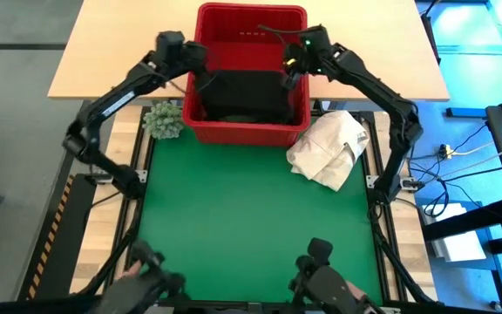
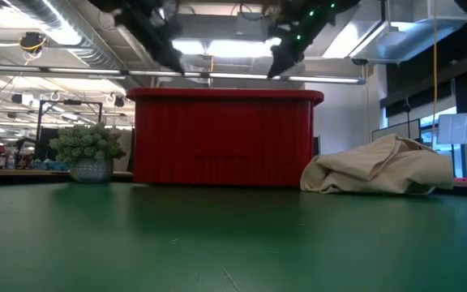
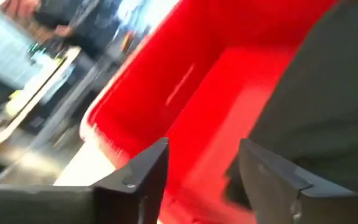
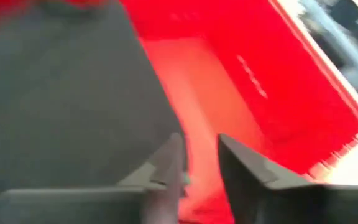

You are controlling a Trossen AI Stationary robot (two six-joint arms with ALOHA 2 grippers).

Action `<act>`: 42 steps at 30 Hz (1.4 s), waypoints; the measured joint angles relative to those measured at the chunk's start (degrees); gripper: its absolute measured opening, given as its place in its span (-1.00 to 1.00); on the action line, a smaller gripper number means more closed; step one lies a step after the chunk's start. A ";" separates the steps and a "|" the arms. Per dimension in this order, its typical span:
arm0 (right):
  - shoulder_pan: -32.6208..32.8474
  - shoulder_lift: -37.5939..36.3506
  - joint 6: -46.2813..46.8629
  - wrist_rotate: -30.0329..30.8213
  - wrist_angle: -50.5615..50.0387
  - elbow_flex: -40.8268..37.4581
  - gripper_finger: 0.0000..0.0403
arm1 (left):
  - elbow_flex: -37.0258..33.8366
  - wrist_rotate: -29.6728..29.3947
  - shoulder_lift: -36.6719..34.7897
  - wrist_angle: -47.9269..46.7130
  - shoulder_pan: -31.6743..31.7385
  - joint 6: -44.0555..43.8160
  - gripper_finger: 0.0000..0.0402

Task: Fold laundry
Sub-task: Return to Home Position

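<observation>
The green table (image 1: 234, 227) bears a red basket (image 1: 247, 133), a potted plant (image 1: 164, 119) and a cream cloth heap (image 1: 329, 148).

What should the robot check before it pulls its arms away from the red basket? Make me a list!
1. Left claw empty: ok, fingers apart, nothing between them.
2. Right claw empty: ok, a narrow gap with only red showing through.
3. Dark laundry inside the red basket: ok.
4. Both claws above the basket's rim: ok, the low view shows them over it.
5. Laundry neatly folded: cannot tell.
6. Cream cloth heap and small plant clear of the claws: ok, both sit beside the basket.
</observation>
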 joint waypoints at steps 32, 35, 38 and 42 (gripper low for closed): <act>2.75 -51.17 15.71 -11.76 29.27 -59.14 -0.98 | -37.37 17.48 -47.13 11.50 -4.43 -18.47 -1.00; 2.75 -57.60 17.14 -11.80 31.02 -63.60 -0.98 | -39.33 18.54 -50.56 11.50 -5.23 -19.68 -1.00; 2.75 -63.27 17.72 -11.87 31.59 -67.43 -0.98 | -41.66 18.49 -53.67 11.48 -6.16 -21.61 -1.00; 2.75 -70.01 17.42 -11.85 32.15 -72.41 -0.98 | -45.44 18.51 -58.37 12.71 -7.49 -24.14 -1.00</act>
